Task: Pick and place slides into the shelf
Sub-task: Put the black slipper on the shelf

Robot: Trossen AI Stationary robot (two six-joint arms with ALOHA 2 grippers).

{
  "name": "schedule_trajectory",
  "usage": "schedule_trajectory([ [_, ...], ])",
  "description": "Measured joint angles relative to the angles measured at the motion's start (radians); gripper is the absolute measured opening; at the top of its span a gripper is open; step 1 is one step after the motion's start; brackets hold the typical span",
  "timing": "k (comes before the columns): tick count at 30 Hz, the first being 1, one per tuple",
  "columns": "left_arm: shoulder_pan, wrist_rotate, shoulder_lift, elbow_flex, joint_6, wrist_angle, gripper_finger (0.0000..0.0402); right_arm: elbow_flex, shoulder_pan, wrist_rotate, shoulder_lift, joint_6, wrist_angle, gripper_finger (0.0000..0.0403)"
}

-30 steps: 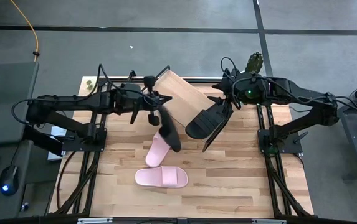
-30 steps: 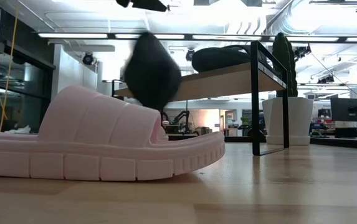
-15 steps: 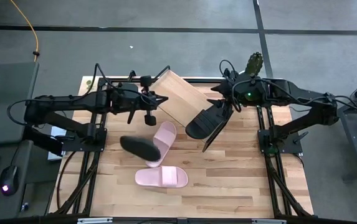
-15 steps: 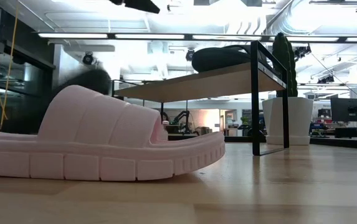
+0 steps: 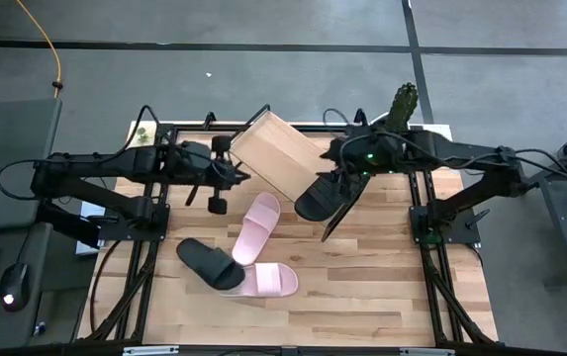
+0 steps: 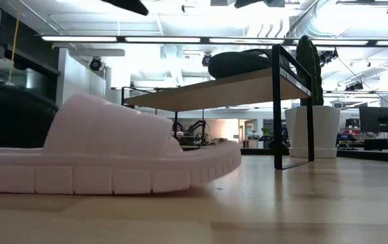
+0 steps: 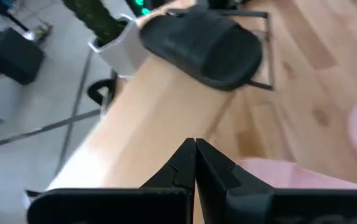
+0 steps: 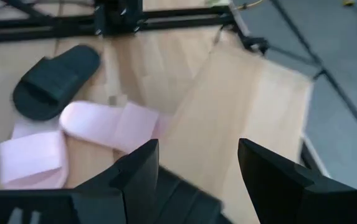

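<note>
One black slide (image 5: 328, 194) lies on the slanted shelf board (image 5: 275, 153); in the low view this black slide (image 6: 241, 64) rests on the board's upper part. The other black slide (image 5: 210, 263) lies on the table with one end over the near pink slide (image 5: 261, 282). The second pink slide (image 5: 257, 225) lies flat beside the shelf. My left gripper (image 5: 234, 178) is shut and hovers left of the shelf. My right gripper (image 5: 338, 168) is open above the shelved black slide, clear of it.
A white pot with a cactus (image 5: 402, 102) stands at the far right, just behind the shelf's black frame (image 6: 275, 108). Bare wood lies on the table's near right part (image 5: 382, 287). The arms' black base frames run along both table sides.
The black slide that hung from my left gripper has dropped to the table and slid toward the near-left, ending partly on the near pink slide. My left gripper has drawn back toward the table's left. My right gripper has shifted a little left over the shelf.
</note>
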Motion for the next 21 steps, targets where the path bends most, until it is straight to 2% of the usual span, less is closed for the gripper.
schedule_trajectory([
  [6,-0.095,0.000,-0.058,0.000,-0.129,-0.089,0.0001,0.000,0.068,-0.002,0.066,-0.022,0.038,0.0211],
  [13,-0.225,0.002,-0.102,0.000,-0.267,-0.084,0.0001,0.000,0.172,0.029,0.165,-0.073,0.103,0.0211],
  [21,-0.298,0.025,-0.121,0.000,-0.477,-0.125,0.0001,0.000,0.254,0.075,0.260,-0.074,0.149,0.0211],
])
